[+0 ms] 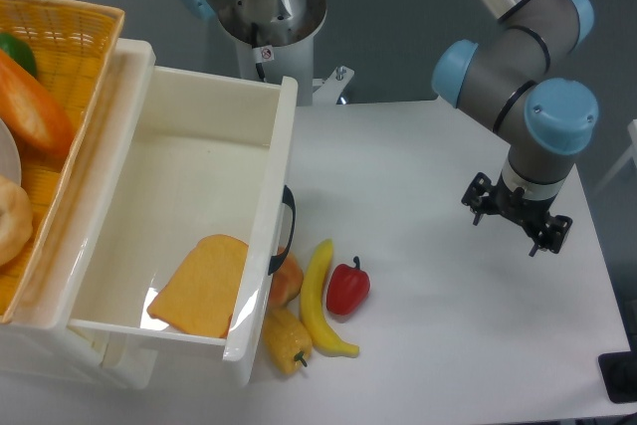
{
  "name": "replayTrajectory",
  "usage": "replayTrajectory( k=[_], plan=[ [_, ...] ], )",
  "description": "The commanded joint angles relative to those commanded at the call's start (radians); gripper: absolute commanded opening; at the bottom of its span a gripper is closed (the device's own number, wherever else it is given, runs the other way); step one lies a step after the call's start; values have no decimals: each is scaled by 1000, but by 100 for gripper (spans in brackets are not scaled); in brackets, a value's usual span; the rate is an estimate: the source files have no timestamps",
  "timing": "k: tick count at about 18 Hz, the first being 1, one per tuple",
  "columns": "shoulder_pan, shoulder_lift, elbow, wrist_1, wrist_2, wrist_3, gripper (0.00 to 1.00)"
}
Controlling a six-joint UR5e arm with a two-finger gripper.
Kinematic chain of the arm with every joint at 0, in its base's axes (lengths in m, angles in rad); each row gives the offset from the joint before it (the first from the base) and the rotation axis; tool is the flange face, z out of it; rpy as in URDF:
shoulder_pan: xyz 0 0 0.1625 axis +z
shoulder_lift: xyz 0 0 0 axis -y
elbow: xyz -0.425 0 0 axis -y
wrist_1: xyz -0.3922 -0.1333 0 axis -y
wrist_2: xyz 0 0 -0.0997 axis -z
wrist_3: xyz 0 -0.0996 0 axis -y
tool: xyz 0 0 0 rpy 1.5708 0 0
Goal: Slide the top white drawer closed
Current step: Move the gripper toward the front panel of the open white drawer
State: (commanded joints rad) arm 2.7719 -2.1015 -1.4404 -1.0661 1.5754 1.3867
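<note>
drawer (199, 196) standing open, rigid, glossy, likely sliding lightly | push its front by the handle (288, 221) | tool (516, 218) hovering well apart, seemingly open, gripping nothing

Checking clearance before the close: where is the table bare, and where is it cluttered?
Bare: the table between the red pepper and the hand, plus the far strip beside the arm base. Crowded: banana, yellow pepper and another piece sit tight against the top white drawer front.
</note>
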Motion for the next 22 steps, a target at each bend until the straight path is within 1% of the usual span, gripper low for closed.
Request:
replayTrajectory(
  k=[2,6,9,11,13,14,16,19,21,22],
  plan=[
    [-2,-2,0,3,-2,-2,100],
    [2,0,-5,9,-78,-12,100],
    [8,5,-40,43,-112,-11,100],
    [2,32,-76,44,-110,-26,100],
    [-9,60,-113,41,-110,-121,100],
    [-29,67,-124,41,-109,-150,100],
    [-58,80,-126,41,-107,-184,100],
    [-98,113,-129,38,-106,-290,100],
    [-124,121,-129,38,-107,-336,100],
    [-142,124,-129,35,-104,-356,92]
  ],
)
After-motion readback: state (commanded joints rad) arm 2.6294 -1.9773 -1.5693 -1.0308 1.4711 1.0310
